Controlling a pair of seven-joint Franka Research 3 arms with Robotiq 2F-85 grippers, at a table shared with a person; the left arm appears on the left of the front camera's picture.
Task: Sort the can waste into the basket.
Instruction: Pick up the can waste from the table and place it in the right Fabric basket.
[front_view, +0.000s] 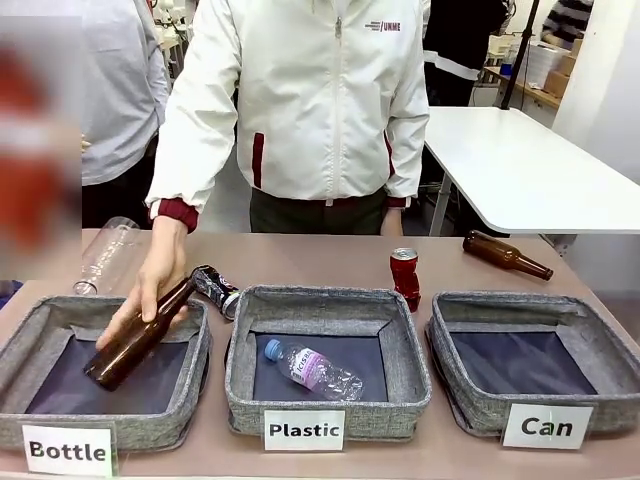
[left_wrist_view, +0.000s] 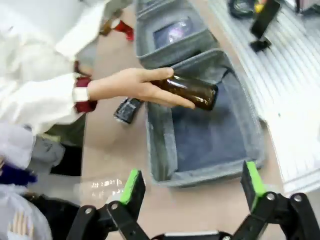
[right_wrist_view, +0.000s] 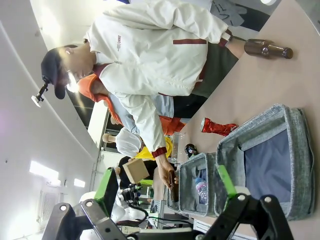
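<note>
Counter (front_view: 330, 250), three grey baskets in a row on the near side, labels facing the robot: Bottle basket (front_view: 200, 375) left, Plastic basket (front_view: 410, 385) middle, Can basket (front_view: 480, 405) right, its dark lining showing.

Red can (front_view: 405, 275): upright and dented on the counter, just behind the far right corner of the Plastic basket, near the Can basket's far left corner. Not in any basket.

Dark can (front_view: 215, 290): on its side on the counter, just beside the far corners of the Bottle and Plastic baskets. Outside both.

Person at the far side in a white jacket. One hand (front_view: 155, 285) grips a held bottle (front_view: 135, 345), brown glass, tilted base-down over the Bottle basket.

Plastic bottle (front_view: 315, 368) lies inside the Plastic basket. Far bottle (front_view: 505, 255), brown, lies on the counter behind the Can basket. Clear bottle (front_view: 105, 255) lies at the far left.

Left end effector (left_wrist_view: 191, 181): fingers spread wide, nothing between them, above the counter beside the Bottle basket.

Right end effector (right_wrist_view: 166, 182): fingers spread, gripping nothing, raised well apart from the cans.
</note>
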